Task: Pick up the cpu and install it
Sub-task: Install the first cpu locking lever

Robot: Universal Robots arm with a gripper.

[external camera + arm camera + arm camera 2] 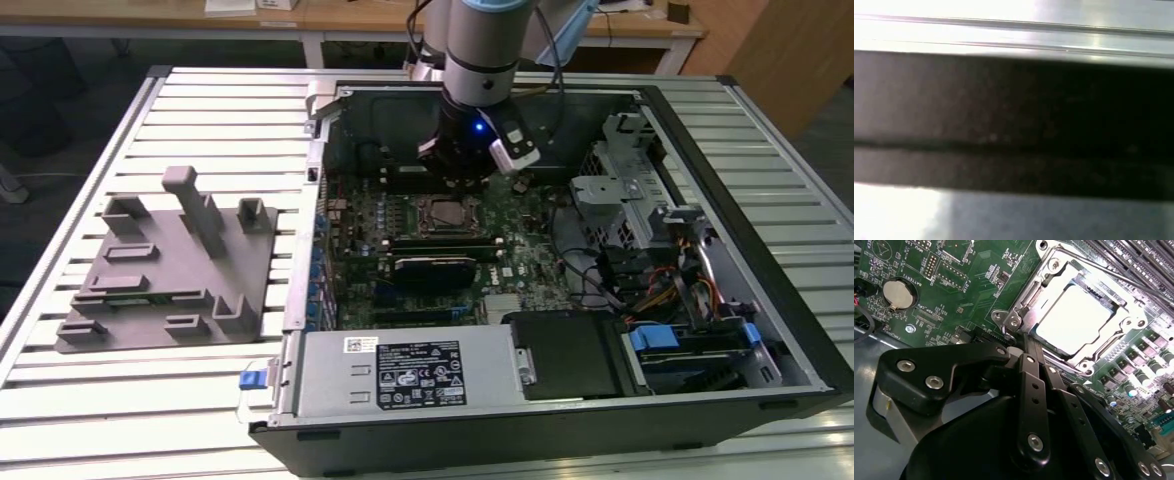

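The cpu [1074, 320] lies flat in the metal-framed socket [1051, 277] on the green motherboard [954, 295], its silvery top glaring white in the second wrist view. My gripper [1023, 346] is shut, and I see nothing between its black fingers [1030, 371]. Its tips sit at the socket's edge, just beside the cpu. In the exterior view the gripper [455, 168] hangs inside the open computer case, just behind the socket [447, 213].
Case walls [315, 150] ring the motherboard. A power supply [400, 375] and a black drive bay [574, 355] stand at the front, with cables and a drive cage [641, 190] on the exterior view's right. A grey fixture [174, 270] lies outside the case on the slatted table [200, 110].
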